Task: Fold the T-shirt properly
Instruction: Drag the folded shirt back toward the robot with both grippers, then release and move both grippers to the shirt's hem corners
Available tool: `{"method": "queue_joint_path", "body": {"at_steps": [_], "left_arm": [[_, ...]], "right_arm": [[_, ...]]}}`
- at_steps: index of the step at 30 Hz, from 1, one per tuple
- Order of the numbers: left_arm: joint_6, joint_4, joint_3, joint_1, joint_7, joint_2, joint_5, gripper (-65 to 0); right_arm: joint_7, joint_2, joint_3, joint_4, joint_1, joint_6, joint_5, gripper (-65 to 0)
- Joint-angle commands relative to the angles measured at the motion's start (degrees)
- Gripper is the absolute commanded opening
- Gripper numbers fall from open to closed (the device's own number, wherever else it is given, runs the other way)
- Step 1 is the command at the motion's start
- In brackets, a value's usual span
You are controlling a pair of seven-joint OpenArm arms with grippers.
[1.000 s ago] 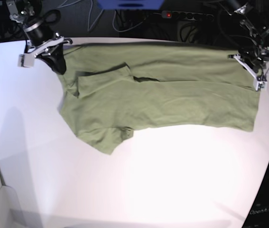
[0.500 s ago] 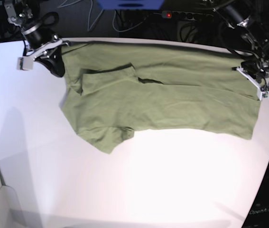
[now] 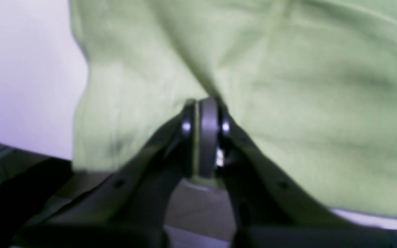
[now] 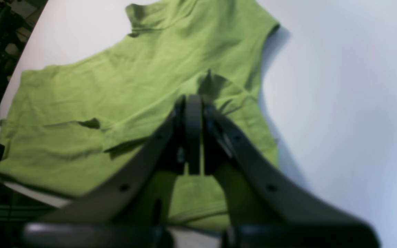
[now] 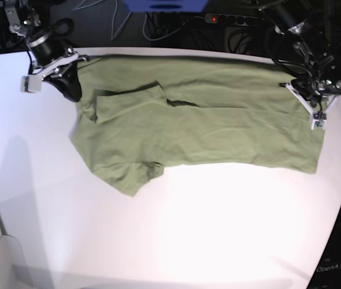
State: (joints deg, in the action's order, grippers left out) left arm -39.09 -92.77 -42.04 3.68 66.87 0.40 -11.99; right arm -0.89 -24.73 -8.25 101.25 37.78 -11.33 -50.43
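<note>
Here, in the left wrist view, we see the left gripper [image 3: 203, 137] with its jaws pinched tight on an edge of the T-shirt [image 3: 288, 103]; a sliver of green cloth shows between them, and the fabric fans away above, near the rim of the white tabletop [image 3: 19, 86].

In the right wrist view, the right gripper [image 4: 191, 137] has its jaws pressed together over the T-shirt [image 4: 115, 103]; from what we can see they seem to clamp the near edge, though the pinch itself is hidden. The garment spreads away from it, creased, one sleeve flat at the far end.

From the base view, we find the T-shirt [image 5: 206, 126] lying along the far side of the tabletop [image 5: 188, 241], its long axis running across the picture. The collar end with the sleeves points toward the right gripper [image 5: 68, 78]; the hem end lies by the left gripper [image 5: 314, 105]. We judge the folding under way: one sleeve lies turned in over the chest, the other sticks out toward the front, and the far side of the body is already folded in lengthwise.
</note>
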Motion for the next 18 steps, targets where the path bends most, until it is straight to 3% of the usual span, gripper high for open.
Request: {"method": "queue_joint_path", "body": {"at_steps": [1,15,18], "left_arm": [[-0.91,-0.72,0.33,0.23,2.89,0.96,0.78,-61.9],[-0.91,-8.72,0.06,0.32,7.55,-0.80,0.78,-61.9],[-0.91,-9.60,0.06,0.23,7.99,-0.89,0.78,-61.9]], "right_arm": [[-1.36,-0.63,0.21,0.95,0.07,-0.32,-0.25,-64.9],[-1.36,-0.72,0.21,1.12,-0.64,-0.32,-0.25,-64.7],[0.93,-0.72,0.29,1.21,-0.90,-0.32,-0.25,-64.7]]}}
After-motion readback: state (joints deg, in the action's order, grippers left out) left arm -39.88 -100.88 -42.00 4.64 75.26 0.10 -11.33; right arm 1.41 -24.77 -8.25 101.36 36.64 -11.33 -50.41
